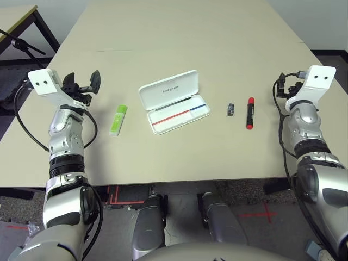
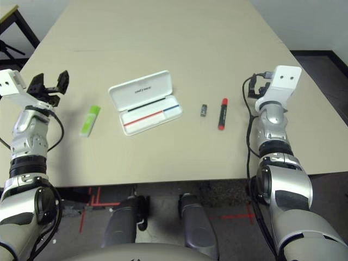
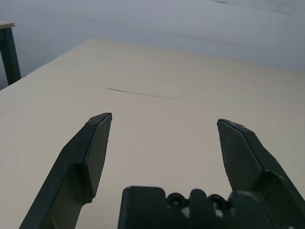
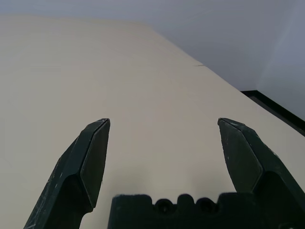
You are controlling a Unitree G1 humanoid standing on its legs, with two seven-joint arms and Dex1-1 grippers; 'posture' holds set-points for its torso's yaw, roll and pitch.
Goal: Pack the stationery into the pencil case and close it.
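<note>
The white pencil case lies open in the middle of the table, lid flipped back, a red-and-blue line across its tray. A lime-green marker rests to its left. To its right lie a tiny dark grey block and a red marker with a black barrel. My left gripper hovers open above the table's left side, up and left of the green marker, holding nothing. My right gripper is raised at the right side, beyond the red marker, open and holding nothing.
The beige table stretches far back behind the items. Another desk's dark leg stands beyond the table's left edge. Red tape marks show on the floor below the front edge.
</note>
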